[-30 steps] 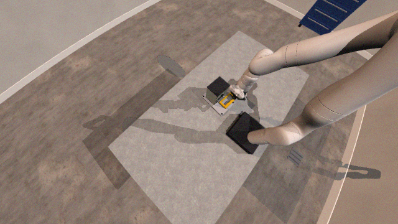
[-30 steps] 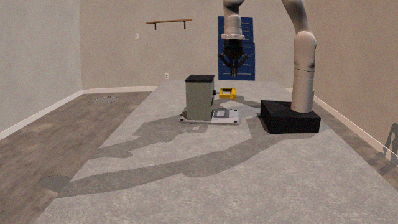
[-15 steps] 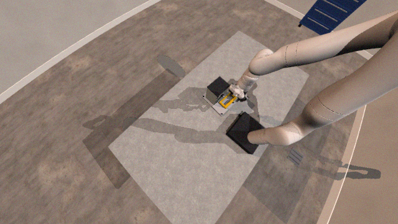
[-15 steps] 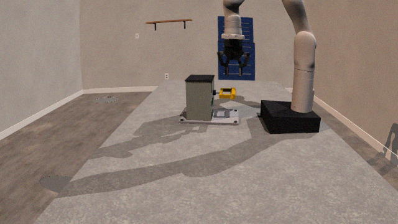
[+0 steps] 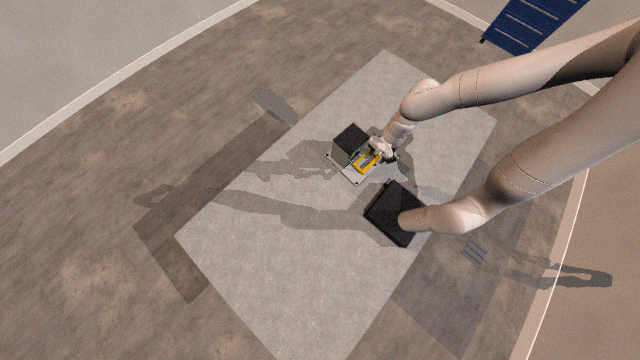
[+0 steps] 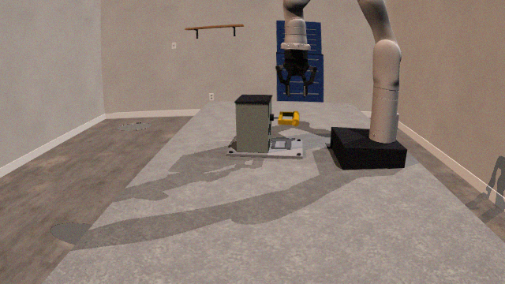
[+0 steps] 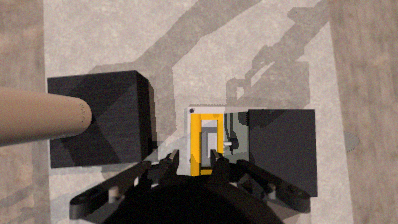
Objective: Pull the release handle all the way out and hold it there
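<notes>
A yellow, rectangular loop-shaped release handle juts to the right from a grey-green box housing with a matte black top, mounted on a pale flat base plate on the speckled grey bench. The black gripper hangs well above the handle, half open and holding nothing. Only the wrist view shows its fingertips straddling the handle's near end. No writing is legible.

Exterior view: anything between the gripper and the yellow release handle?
Nothing. The open gripper hangs above the release handle with only air between; the exterior view shows that gap.
</notes>
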Tool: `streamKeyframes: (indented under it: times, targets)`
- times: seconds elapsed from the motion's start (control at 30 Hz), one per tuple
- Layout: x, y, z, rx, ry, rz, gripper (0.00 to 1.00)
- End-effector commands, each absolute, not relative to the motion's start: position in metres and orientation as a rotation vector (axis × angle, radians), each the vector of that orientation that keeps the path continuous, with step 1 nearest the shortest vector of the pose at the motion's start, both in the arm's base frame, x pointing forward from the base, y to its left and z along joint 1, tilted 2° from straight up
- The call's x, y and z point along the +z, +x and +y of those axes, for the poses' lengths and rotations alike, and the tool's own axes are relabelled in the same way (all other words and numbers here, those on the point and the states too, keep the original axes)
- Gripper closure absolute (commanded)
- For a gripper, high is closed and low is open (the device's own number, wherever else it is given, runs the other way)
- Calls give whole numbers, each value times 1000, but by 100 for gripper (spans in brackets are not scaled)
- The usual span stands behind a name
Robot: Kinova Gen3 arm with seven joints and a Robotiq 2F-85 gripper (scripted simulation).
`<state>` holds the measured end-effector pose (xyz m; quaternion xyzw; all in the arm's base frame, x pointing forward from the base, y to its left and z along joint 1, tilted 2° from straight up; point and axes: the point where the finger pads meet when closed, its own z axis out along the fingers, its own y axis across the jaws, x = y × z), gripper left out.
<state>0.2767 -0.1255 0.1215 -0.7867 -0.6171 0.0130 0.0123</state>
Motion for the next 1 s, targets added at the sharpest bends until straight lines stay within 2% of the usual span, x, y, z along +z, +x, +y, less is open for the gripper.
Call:
streamKeyframes:
  times: [0.0, 0.97]
  targets:
    - [122, 277, -126, 40, -2453, -1924, 51]
    - [106, 277, -126, 37, -2453, -1924, 51]
